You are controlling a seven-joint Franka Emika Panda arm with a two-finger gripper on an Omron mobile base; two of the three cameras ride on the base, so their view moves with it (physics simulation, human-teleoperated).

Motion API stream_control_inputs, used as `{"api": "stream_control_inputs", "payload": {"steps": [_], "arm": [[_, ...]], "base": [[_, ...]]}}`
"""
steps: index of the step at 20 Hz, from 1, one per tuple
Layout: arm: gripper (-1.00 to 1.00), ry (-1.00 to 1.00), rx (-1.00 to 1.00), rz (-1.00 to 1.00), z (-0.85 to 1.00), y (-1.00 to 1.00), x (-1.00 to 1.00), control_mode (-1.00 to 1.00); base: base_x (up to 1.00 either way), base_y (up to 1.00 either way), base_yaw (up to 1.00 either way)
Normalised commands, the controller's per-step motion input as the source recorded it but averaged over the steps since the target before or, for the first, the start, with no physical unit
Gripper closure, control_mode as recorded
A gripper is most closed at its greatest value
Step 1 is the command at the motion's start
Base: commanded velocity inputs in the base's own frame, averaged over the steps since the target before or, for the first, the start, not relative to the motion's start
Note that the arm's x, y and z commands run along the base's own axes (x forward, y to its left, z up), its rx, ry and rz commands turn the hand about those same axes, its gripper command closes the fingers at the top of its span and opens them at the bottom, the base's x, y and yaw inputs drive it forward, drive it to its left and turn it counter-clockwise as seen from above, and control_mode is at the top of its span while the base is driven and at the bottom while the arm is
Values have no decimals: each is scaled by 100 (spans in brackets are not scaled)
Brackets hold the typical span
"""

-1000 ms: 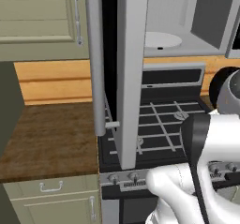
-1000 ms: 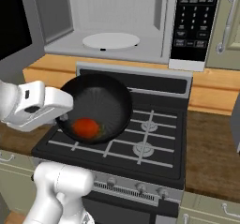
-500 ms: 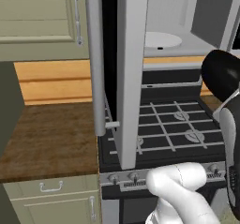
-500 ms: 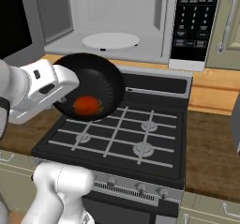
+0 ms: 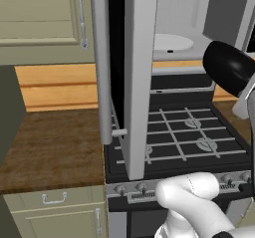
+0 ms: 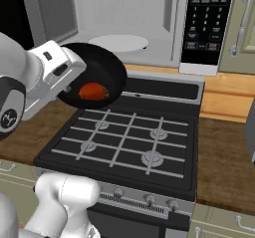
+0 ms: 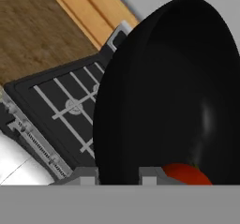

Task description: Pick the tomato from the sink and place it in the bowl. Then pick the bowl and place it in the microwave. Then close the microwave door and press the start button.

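Two-finger gripper (image 7: 115, 174) clamped on rim of wide glossy black bowl (image 6: 97, 80), tilted, small red tomato (image 6: 93, 90) inside. Bowl higher, nearer open silver-grey microwave (image 6: 149, 28) than half second ago.

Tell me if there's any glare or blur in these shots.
Hand view: a soft pale sheen on the black bowl, tomato cut off at the bottom edge. Right base view: sharp, tomato evenly lit. Left base view: the microwave door blocks the middle.

One black bowl (image 6: 99, 77), one tomato (image 6: 93, 91) in it, one microwave (image 6: 149, 23) with one turntable (image 6: 119, 43), one stove (image 6: 129, 142) with four burners.
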Motion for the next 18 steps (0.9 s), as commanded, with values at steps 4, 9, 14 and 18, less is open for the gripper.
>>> {"api": "stream_control_inputs", "payload": {"steps": [4,9,14,18], "arm": [[100,1,-4,13,19,0,42,-100],[100,2,-5,13,3,0,59,-100],[100,0,-16,10,3,1,33,-100],[100,0,-11,8,6,3,19,-100]], "base": [[0,0,0],[0,0,0],[0,0,0],[0,0,0]]}}
